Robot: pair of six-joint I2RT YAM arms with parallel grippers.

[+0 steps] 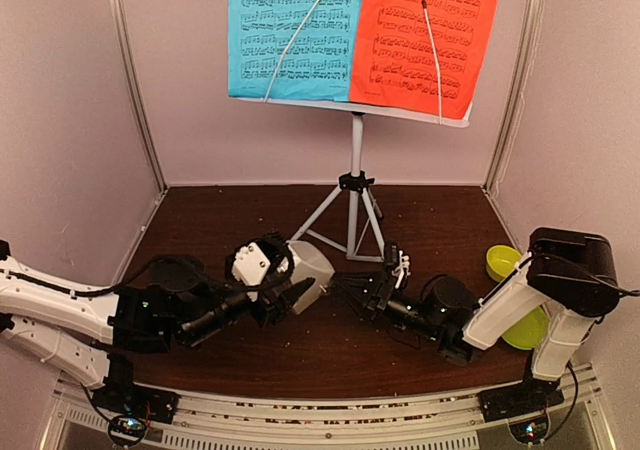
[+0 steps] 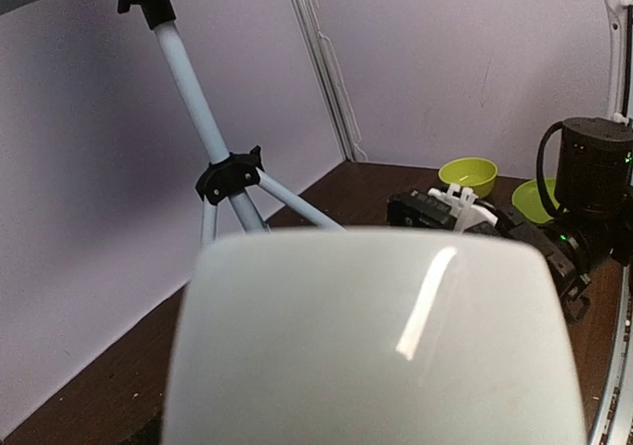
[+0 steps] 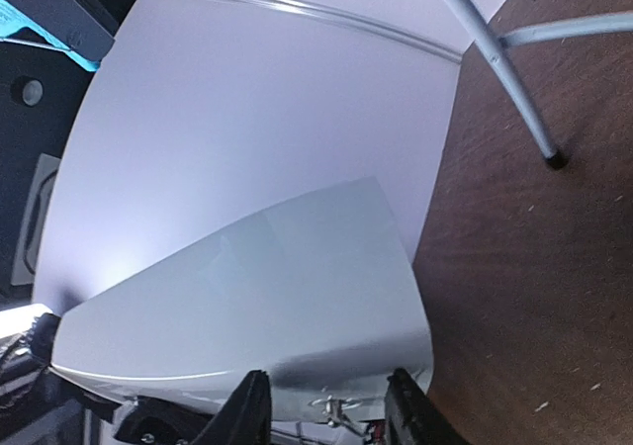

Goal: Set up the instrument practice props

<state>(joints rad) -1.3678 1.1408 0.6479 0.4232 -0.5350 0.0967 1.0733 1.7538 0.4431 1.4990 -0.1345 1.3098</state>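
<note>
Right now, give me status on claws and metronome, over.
Left claw gripping metronome, tilted. Right claw open at its side. Tripod legs close behind.

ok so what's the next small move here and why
Probably the left gripper should stand the white metronome upright on the table by the tripod: it holds it seemingly tilted, and the right gripper is open beside it.
</note>
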